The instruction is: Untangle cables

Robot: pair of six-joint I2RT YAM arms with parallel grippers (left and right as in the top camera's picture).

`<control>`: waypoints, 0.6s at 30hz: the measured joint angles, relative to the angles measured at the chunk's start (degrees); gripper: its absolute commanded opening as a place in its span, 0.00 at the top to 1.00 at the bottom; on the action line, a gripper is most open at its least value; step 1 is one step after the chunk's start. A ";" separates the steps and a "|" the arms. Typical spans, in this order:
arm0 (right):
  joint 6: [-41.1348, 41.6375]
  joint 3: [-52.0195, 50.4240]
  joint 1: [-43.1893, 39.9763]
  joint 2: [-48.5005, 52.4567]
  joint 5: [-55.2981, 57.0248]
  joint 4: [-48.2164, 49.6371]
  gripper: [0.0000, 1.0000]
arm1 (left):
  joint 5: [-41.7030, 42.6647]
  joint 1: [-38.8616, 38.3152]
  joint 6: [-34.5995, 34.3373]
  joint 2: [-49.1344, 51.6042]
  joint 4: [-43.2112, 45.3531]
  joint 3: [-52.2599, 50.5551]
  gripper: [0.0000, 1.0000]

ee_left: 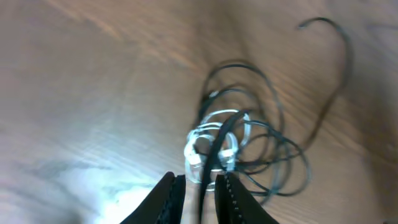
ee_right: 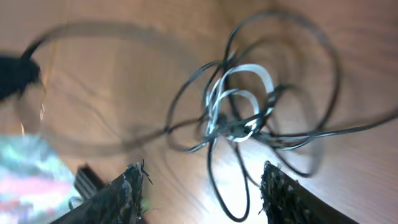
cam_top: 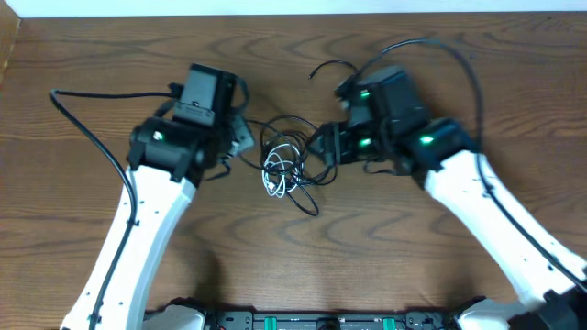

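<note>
The cables (cam_top: 289, 165) hang in one tangle above the wood between my two grippers. A short white cord (cam_top: 275, 174) is coiled at its middle, with thin black loops (cam_top: 307, 197) round it and one black end (cam_top: 330, 66) trailing to the back. My left gripper (cam_top: 240, 137) sits at the tangle's left edge. In the left wrist view its jaws (ee_left: 200, 177) stand slightly apart, a black strand (ee_left: 225, 127) running between them untouched, the white cord (ee_left: 198, 138) just beyond. My right gripper (ee_right: 200, 167) is wide open over a black loop (ee_right: 214, 186), near the white cord (ee_right: 255, 71).
Thick black arm cables arc over the table at the left (cam_top: 87, 128) and at the back right (cam_top: 463, 60). The table's far edge (cam_top: 275, 16) runs along the top. Both white forearms slant in from the near side.
</note>
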 measured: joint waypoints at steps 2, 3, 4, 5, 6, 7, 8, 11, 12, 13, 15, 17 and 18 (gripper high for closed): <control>-0.37 0.00 2.21 2.10 -0.35 1.05 0.39 | 0.59 2.32 -0.15 0.81 -1.05 -0.02 0.67; -0.42 0.00 3.15 3.04 -0.48 1.86 0.39 | 1.03 3.34 -0.39 1.11 -1.51 -0.02 0.67; -0.52 0.00 3.89 3.82 -0.48 2.67 0.39 | 1.49 4.37 -0.46 1.42 -1.92 -0.02 0.67; -0.59 0.00 4.87 4.83 -0.55 3.52 0.38 | 1.86 5.09 -0.48 1.62 -2.16 -0.02 0.64; -0.70 0.00 6.05 6.03 -0.70 4.35 0.37 | 2.10 5.64 -0.44 1.70 -2.40 -0.02 0.59; -0.81 0.00 7.02 7.06 -0.72 5.07 0.37 | 2.62 6.10 -0.37 1.75 -2.75 -0.02 0.53; -0.83 0.00 8.15 8.24 -0.68 5.92 0.36 | 2.95 6.40 -0.66 1.75 -3.06 -0.02 0.52; -0.48 0.00 10.51 11.21 0.59 7.15 0.36 | 3.37 6.54 -0.87 1.75 -3.26 -0.04 0.52; -0.04 0.00 11.15 12.17 1.53 7.19 0.37 | 3.39 6.56 -0.87 1.75 -3.23 -0.02 0.52; 0.31 0.00 11.65 13.14 2.64 7.19 0.37 | 3.39 6.56 -0.87 1.75 -3.26 -0.04 0.51; 0.94 0.00 12.15 15.30 5.20 7.19 0.38 | 3.41 6.84 -0.87 1.75 -3.26 -0.04 0.51; 1.55 0.00 12.22 17.00 7.50 7.08 0.39 | 3.41 7.45 -0.87 1.75 -3.41 -0.04 0.50; 2.05 0.00 12.22 17.99 8.66 6.93 0.39 | 3.41 7.85 -0.87 1.75 -3.65 -0.04 0.48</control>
